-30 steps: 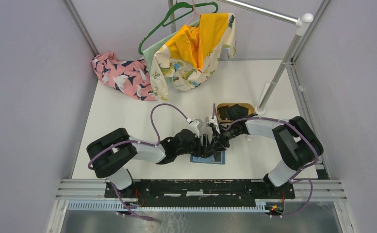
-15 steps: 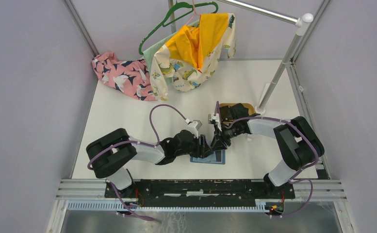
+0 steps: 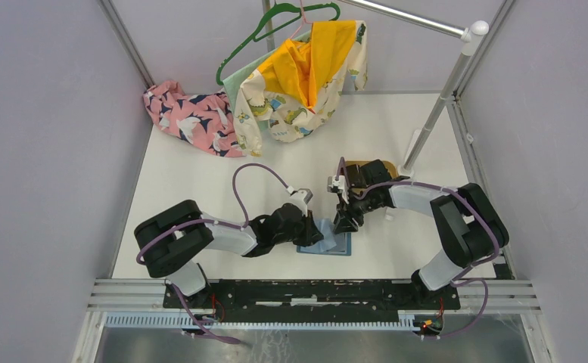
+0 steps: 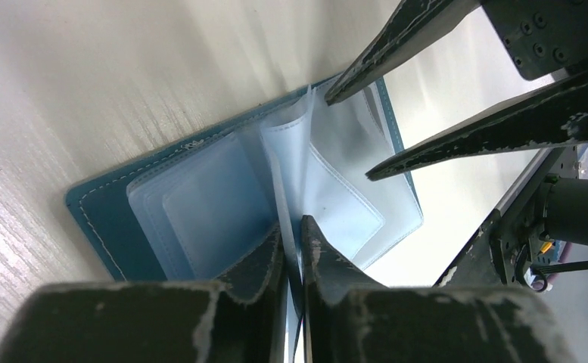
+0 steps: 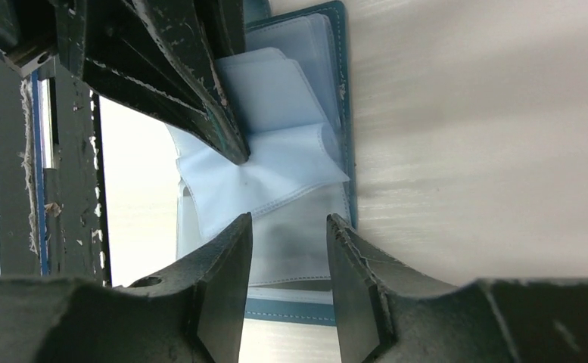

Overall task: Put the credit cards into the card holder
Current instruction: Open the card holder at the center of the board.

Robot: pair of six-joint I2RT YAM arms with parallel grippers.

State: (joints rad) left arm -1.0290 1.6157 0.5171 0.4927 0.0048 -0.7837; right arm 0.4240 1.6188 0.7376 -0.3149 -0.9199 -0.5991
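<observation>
Your left tool pinches a clear sleeve of the open teal card holder at the surface's 6 o'clock edge, while your right tool hangs half-open and empty at its 1 o'clock, with no credit cards visibly pocketed, so loading looks barely begun.

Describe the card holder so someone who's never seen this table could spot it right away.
On the white table, look at the near middle, where the left arm and right arm meet. The teal-blue leather-like folding wallet lies open and flat there. Unlike the tan wooden tray behind it, it has clear plastic sleeves fanned out inside.
</observation>
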